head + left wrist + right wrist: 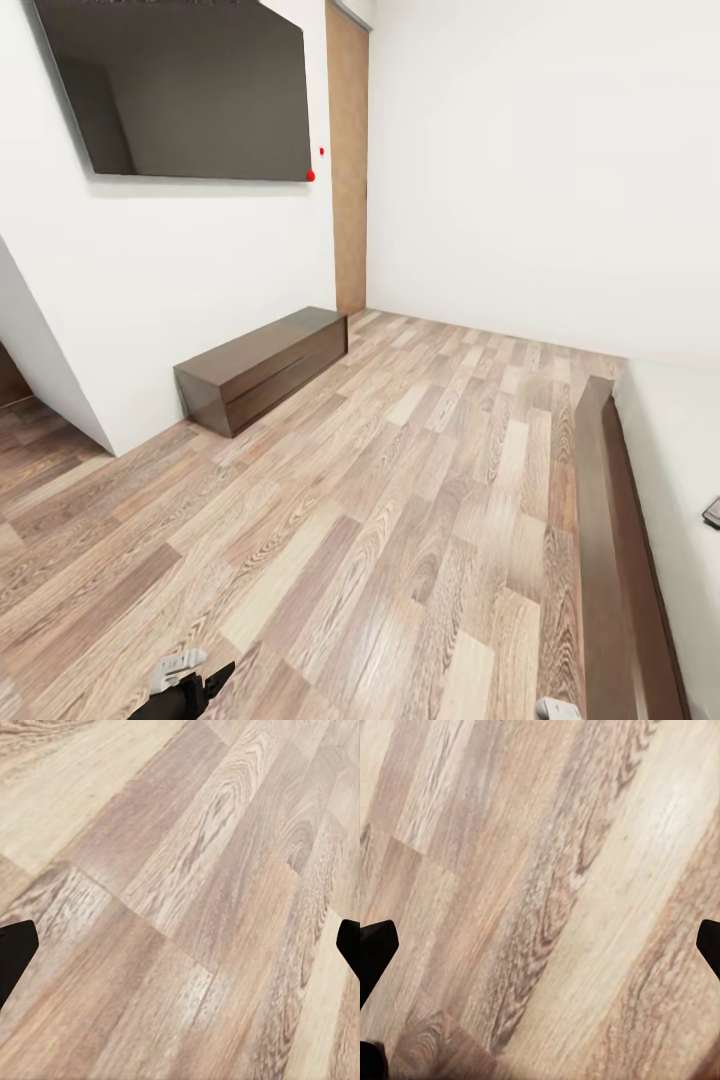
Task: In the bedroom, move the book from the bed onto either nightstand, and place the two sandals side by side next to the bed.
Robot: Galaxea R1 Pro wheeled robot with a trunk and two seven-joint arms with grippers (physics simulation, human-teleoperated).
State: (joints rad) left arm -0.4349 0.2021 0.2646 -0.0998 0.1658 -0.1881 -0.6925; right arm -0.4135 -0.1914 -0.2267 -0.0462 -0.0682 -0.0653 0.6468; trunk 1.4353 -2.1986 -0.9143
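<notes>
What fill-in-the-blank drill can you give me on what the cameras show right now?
1. The long dark bench stands against the wall under the ____.
2. The bed lies at the head view's ____ edge.
3. Both wrist views look down on the wood-plank ____.
4. The left tool has its fingertips wide apart, so it is ____.

Missing words: television; right; floor; open

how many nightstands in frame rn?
0. The dark cabinet under the wall TV is the long bench. Only the bed edge shows at right; nightstands may sit out of frame.
</notes>
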